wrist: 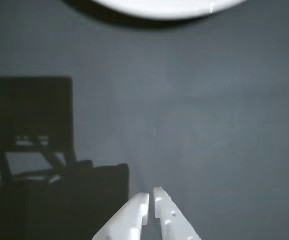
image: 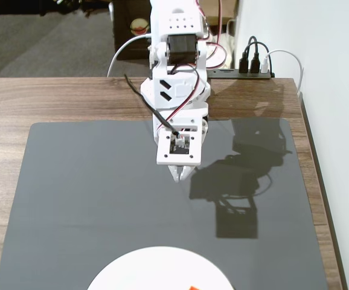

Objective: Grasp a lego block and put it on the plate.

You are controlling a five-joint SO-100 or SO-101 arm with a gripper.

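Observation:
A sliver of the orange lego block (image: 193, 287) shows on the white plate (image: 144, 272) at the bottom edge of the fixed view. My white gripper (image: 182, 174) hangs over the middle of the dark mat, well back from the plate, pointing down. In the wrist view the gripper (wrist: 151, 196) enters from the bottom, its two fingers nearly touching with nothing between them. The plate's rim (wrist: 159, 9) lies along the top edge there; the block is out of that view.
A dark grey mat (image: 90, 193) covers most of the wooden table (image: 17, 96). A power strip with plugs (image: 250, 67) sits at the table's back right by the wall. The arm's shadow (image: 241, 193) falls right of the gripper.

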